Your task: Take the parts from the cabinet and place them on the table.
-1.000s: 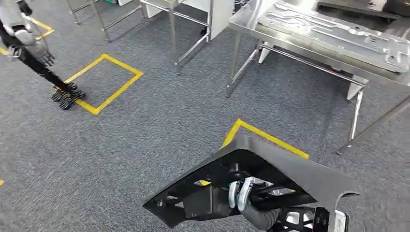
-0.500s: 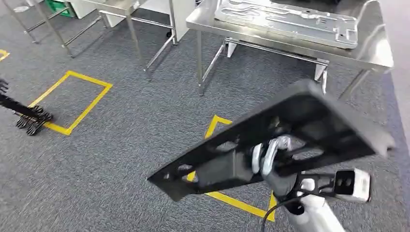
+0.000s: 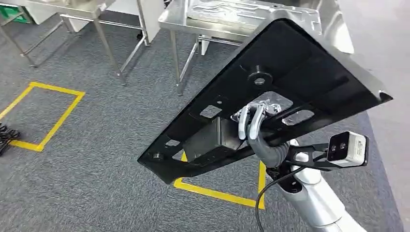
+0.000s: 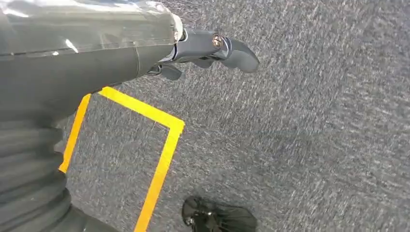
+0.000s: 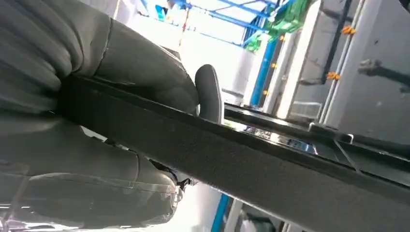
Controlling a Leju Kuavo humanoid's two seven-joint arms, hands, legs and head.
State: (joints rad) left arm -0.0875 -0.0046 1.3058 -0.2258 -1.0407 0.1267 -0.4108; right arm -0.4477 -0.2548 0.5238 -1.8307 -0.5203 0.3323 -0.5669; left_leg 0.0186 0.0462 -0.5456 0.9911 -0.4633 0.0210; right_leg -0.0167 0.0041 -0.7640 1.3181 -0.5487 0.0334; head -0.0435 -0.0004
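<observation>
One big black part [image 3: 270, 92] fills much of the head view, held up in the air by the right hand [image 3: 258, 133] — fingers wrapped around a bar on its underside, tilted, far corner raised over the near edge of the steel table [image 3: 333, 29]. Part's far end covers much of that tabletop, so the grey stamped panel [image 3: 227, 9] lying there is half hidden and cut off by the frame top. Right wrist view: thumb [image 5: 209, 94] and palm clamped on the part's dark edge [image 5: 241, 159] (rest blurred, background washed out). Left hand [image 4: 203, 48] hangs above the grey carpet [image 4: 314, 121] with nothing in it — thumb sticks out, other fingers mostly hidden behind the cover, so open or curled can't be told. Yellow tape outline [image 3: 220, 193] on the floor is partly covered by the part. A second steel table [image 3: 63, 7] sits far left, cropped.
</observation>
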